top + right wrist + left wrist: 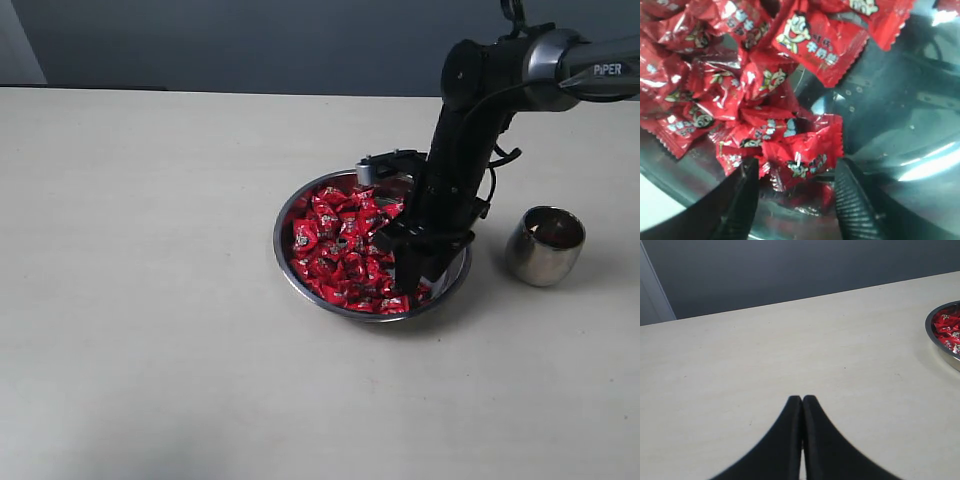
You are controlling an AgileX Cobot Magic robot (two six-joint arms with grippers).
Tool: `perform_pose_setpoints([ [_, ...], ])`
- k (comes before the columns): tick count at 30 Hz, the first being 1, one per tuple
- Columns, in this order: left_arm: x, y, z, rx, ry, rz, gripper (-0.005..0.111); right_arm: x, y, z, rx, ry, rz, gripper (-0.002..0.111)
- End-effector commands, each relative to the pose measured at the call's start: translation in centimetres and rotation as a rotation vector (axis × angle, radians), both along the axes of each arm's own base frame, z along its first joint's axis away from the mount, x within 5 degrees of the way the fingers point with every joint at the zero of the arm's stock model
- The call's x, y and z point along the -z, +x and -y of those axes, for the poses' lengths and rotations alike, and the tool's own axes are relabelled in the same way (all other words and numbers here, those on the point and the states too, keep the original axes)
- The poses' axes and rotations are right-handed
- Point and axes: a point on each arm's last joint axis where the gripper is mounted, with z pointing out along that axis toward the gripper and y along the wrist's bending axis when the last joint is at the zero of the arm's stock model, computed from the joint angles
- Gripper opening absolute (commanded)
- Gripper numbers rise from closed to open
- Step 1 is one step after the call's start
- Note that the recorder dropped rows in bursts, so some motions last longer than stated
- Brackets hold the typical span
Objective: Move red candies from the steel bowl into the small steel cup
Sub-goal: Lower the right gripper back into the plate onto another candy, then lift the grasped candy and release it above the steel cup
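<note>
Closest to us, in the right wrist view, the right gripper [797, 175] is dipping into the steel bowl [900, 95] with its dark ribbed jaws standing partly apart. One of the red candies [802, 152] is lying in the gap, and we cannot tell whether the pads are pressing it or only flanking it. The frame is cutting off the jaw bases, and beyond the tips more wrappers are crowding together, their print blurring at this range. In the left wrist view the left gripper [802, 400] is pointing out across the table [740, 355], its jaws pressing together with nothing between them. Only a slice of the bowl's rim is showing there, well apart from the tips. In the exterior view the left gripper is not showing at all. There the right gripper is reaching into the bowl at about four o'clock of its centre, its tips hiding behind its own black body and the sweets. The candies are heaping from the centre toward nine o'clock. The small steel cup [545, 248] is standing upright at three o'clock of the bowl, near it but apart, and its inside is too dark for us to read. Farthest back, the arm [470, 120] is leaving the frame at two o'clock.
</note>
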Motion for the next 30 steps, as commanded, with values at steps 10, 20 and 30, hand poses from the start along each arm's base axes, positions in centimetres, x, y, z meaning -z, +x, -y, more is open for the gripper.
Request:
perform_pose_setpoints([
  [10,-0.1,0.0,0.1,0.010,-0.004,0.011,0.000,0.2,0.1,-0.1,-0.005,0.001,0.006,0.013],
  [20,-0.1,0.0,0.1,0.010,-0.004,0.011,0.000,-0.9,0.4,-0.1,-0.002,0.016,0.056,-0.001],
  [30,-0.1,0.0,0.1,0.010,-0.004,0.011,0.000,-8.5,1.2,3.5,0.088,-0.110,0.362,-0.001],
])
